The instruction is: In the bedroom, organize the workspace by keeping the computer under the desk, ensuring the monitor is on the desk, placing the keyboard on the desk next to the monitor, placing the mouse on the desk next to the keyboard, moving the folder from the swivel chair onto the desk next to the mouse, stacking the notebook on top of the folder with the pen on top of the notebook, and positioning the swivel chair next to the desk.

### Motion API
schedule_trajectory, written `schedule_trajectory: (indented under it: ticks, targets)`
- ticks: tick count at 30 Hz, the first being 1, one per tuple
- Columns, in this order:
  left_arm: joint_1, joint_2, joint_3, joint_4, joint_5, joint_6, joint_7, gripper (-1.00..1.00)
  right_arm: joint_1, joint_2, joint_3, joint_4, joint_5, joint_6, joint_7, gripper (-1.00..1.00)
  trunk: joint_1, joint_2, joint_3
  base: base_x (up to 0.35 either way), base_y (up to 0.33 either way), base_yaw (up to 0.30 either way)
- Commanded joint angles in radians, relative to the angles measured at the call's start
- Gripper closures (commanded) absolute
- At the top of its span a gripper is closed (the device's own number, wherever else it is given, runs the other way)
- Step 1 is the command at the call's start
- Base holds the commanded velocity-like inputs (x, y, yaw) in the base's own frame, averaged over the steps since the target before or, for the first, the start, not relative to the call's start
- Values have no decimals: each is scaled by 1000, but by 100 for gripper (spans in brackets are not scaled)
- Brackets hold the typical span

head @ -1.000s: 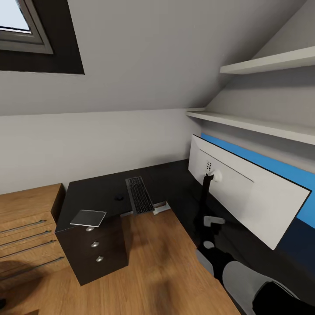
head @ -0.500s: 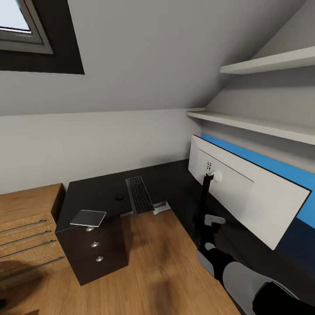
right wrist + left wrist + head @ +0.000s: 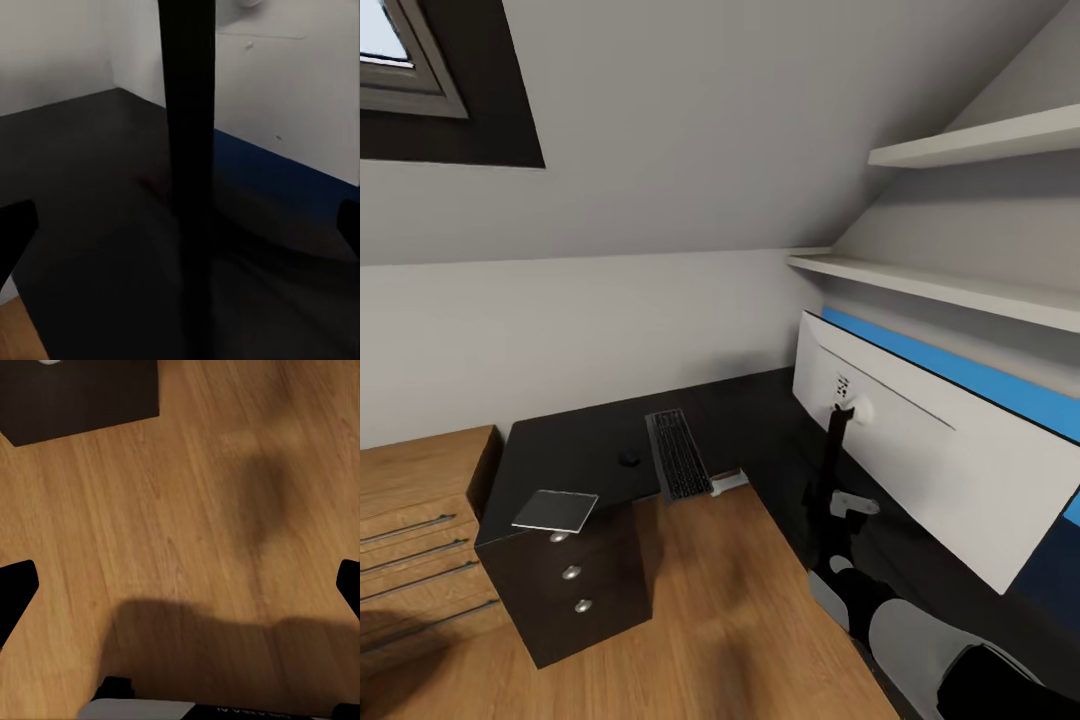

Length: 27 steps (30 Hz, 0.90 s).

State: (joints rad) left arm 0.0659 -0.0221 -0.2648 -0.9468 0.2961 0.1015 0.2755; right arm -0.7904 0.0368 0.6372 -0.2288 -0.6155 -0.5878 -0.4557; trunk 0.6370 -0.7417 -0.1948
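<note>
Standing on the L-shaped black surface (image 3: 590,440), the monitor (image 3: 940,470) shows its pale back to the head camera, carried on a thin black stand (image 3: 830,470). All places below are given from that monitor. The keyboard (image 3: 677,455) lies on the same surface, well apart from the monitor toward the far wall, its near end reaching the surface's inner edge. A small dark round thing, perhaps the mouse (image 3: 628,459), sits just beside the keyboard on the side away from the monitor; it is too small to tell for sure. Farther still from the monitor, the grey notebook (image 3: 555,510) lies flat at the corner of the surface above the drawers with silver knobs (image 3: 571,572). A light wooden chest (image 3: 420,540) with bar handles stands beyond that end. A blue wall panel (image 3: 960,375) runs behind the monitor, under two white shelves (image 3: 960,290).

The right hand (image 3: 180,225) has its dark fingertips (image 3: 15,232) spread wide, one to each side of the monitor's stand, holding nothing. The left hand (image 3: 180,585) is likewise wide open and empty, over the wood floor (image 3: 187,510) beside the drawer unit.
</note>
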Motion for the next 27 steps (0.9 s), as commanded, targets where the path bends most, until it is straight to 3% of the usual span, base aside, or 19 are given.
schedule_trajectory:
  ticks: [1,27]
  targets:
    - [0,1,-2,-3,8,5,7,-100,-1,0,9,0,-6,-3,-6,-100,1,-1,-1,160,0,0]
    - [0,1,1,-1,8,5,7,-100,-1,-7,3,3,-7,15,-7,-100,1,-1,-1,84,0,0]
